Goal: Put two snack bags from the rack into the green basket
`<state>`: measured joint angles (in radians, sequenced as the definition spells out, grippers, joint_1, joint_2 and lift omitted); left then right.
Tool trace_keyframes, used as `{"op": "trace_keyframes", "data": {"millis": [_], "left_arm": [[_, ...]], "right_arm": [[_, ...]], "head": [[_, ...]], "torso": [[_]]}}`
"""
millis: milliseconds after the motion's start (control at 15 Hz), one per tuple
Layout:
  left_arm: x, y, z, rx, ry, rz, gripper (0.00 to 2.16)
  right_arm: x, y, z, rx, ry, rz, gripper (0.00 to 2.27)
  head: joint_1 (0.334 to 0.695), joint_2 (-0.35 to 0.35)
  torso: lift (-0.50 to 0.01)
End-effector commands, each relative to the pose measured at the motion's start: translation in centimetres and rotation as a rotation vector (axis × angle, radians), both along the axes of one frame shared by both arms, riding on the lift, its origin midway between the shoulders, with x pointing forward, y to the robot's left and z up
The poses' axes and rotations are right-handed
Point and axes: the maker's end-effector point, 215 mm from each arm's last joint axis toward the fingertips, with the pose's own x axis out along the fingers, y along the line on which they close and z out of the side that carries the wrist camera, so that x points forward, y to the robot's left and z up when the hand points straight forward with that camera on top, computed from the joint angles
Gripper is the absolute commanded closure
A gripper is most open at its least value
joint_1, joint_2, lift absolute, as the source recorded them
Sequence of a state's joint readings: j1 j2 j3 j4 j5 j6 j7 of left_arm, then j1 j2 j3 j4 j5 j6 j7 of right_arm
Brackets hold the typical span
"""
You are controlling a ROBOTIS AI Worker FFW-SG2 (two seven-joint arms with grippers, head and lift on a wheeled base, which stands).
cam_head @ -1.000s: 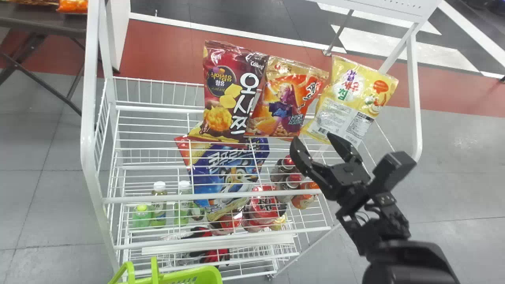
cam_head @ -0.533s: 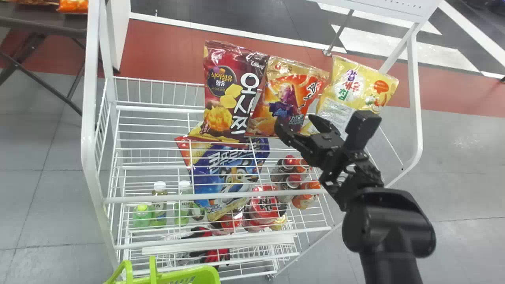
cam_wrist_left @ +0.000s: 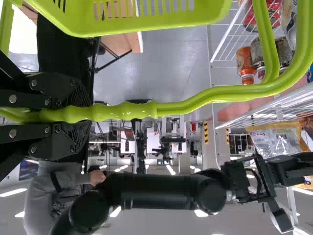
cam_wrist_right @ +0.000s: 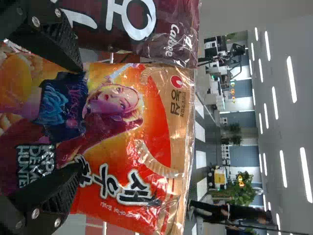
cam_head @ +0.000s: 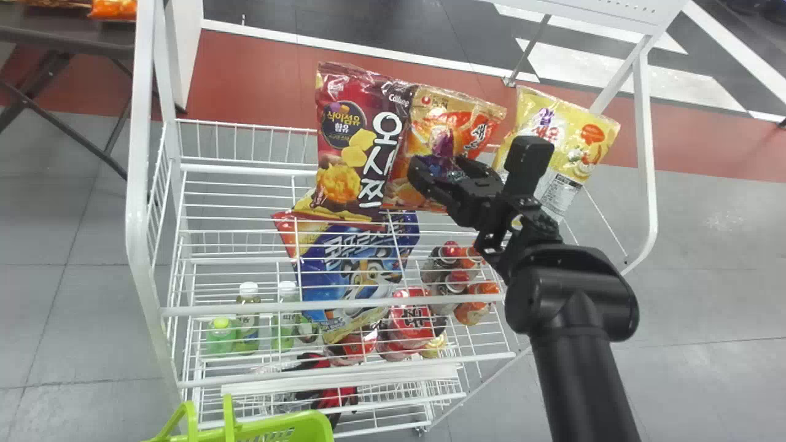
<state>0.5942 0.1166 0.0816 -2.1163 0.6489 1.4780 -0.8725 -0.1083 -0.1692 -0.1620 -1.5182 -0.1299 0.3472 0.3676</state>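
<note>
My right gripper (cam_head: 439,175) is over the lower part of the orange snack bag (cam_head: 457,126), between the maroon bag (cam_head: 350,141) and the yellow bag (cam_head: 580,138). In the right wrist view my right gripper (cam_wrist_right: 78,117) has its fingers spread, one near each side of the orange bag (cam_wrist_right: 151,122), in front of it. The maroon bag (cam_wrist_right: 171,29) lies beside it. My left gripper (cam_wrist_left: 73,115) is shut on the handle of the green basket (cam_wrist_left: 146,17). That basket (cam_head: 295,426) hangs at the head view's bottom edge, before the rack.
The white wire rack (cam_head: 338,305) holds a blue snack bag (cam_head: 353,270) below the upper ones. Bottles (cam_head: 247,319), cans (cam_head: 473,304) and red tubs (cam_head: 412,319) stand lower. The rack's right post (cam_head: 645,153) rises beside the yellow bag.
My right gripper has moved left and up in the head view, from below the yellow bag to the orange one. The basket has shifted slightly left.
</note>
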Motion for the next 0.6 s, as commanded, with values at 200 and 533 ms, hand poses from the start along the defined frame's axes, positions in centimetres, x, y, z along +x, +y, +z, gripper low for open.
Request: {"op": "trace_keyframes", "data": {"millis": [200, 533], "left_arm": [[0.5, 0.1, -0.3, 0.008, -0.002, 0.004, 2.14], [0.7, 0.1, -0.2, 0.014, -0.001, -0.004, 2.14]], "right_arm": [[0.3, 0.3, -1.3, -0.042, 0.037, -0.01, 2.25], [-1.0, -1.4, -2.0, -0.045, 0.048, -0.067, 2.25]], "head": [[0.695, -0.35], [0.695, -0.35]], "torso": [[-0.007], [-0.007]]}}
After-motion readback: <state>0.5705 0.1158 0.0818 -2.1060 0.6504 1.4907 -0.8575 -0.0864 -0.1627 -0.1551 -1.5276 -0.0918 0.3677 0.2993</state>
